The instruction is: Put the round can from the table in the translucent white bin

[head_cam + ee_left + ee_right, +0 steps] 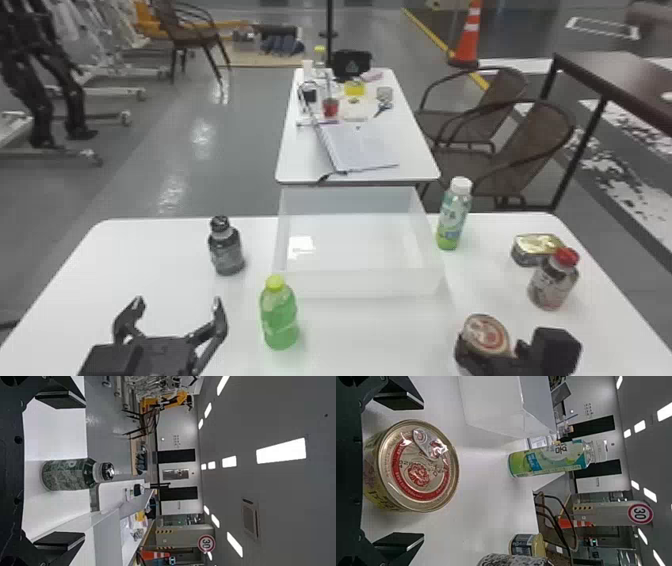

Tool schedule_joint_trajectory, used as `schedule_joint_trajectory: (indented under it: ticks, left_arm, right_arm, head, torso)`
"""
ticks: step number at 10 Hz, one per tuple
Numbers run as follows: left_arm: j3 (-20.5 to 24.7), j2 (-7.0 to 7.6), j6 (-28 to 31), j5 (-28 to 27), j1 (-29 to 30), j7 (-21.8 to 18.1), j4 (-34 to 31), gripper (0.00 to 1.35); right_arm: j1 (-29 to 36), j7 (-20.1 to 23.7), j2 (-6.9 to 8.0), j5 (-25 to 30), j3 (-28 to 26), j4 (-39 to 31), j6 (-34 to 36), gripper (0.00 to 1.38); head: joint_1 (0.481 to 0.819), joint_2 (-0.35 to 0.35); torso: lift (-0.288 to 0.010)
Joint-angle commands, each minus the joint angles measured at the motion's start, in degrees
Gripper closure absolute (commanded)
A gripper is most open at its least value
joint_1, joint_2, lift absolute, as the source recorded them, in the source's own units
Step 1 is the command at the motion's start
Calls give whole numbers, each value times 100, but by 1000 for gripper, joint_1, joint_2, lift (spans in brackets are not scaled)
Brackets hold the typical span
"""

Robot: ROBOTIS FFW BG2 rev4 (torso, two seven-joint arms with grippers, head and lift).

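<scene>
Round can (484,331): in the head view it sits at the near right part of the desk (370,345), lid up, between the 2 fingers of the right hand (492,354); its base is hidden by that hand. The translucent white bin (360,284) stands at the middle of the far edge. Left of the bin is a dark bottle (226,250); near its near left corner, a green bottle (279,317). To its right stands a white-capped bottle (453,216). A flat tin (535,248) and a red-capped bottle (553,280) are side by side near the desk's right edge. The left hand (177,302) is at the desk's near left part, its 2 fingers spread.

Left wrist view: the left hand's 2 fingers are wide apart with nothing between their tips; the dark bottle stands upright beyond them.

Right wrist view: the right hand's 2 fingers are apart, at either side of the round can, a gap visible at each; no grip. The lid bears a pull tab (429,444) and a red ring. The bin's wall, the white-capped bottle and the flat tin lie farther off.
</scene>
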Motion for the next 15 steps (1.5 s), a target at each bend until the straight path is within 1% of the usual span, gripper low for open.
schedule_joint_trajectory:
  ticks: [1,4,5,6,8,10,12,13,15]
  left_arm:
    - [3,-15,-27,28,-10,-13,32,131]
    - [30,-15,-62,45,-10,-39,50,131]
    - [30,-15,-62,45,-10,-39,50,131]
    - [39,-15,-62,54,-10,-39,59,131]
    - [30,-15,-71,54,-10,-48,68,131]
    - [30,-15,-71,54,-10,-48,68,131]
    - [21,-15,-71,54,-28,-48,68,131]
    - [3,-15,-62,45,-37,-48,76,131]
    - [-23,-15,-53,54,-63,-57,94,131]
  right_arm:
    - [-151,47,4,34,0,224,6,131]
    - [-511,381,-14,61,-9,751,-126,136]
    - [-529,408,-14,96,-9,786,-196,279]
    - [-520,408,4,113,0,795,-302,662]
    - [-485,408,4,122,0,672,-583,797]
    - [-406,408,48,263,0,101,-715,797]
    - [-590,478,92,324,35,-444,-566,797]
    - [-801,601,92,333,35,-594,-372,797]
    - [-1258,768,48,210,35,-576,-38,797]
  head:
    - [549,0]
    - [549,0]
    - [549,0]
    - [549,0]
    - [549,0]
    - [549,0]
    - [549,0]
    - [549,0]
    - [549,0]
  torso:
    - [-100]
    - [-100]
    - [-100]
    - [-100]
    - [-100]
    - [-100]
    - [-100]
    - [-100]
    - [-100]
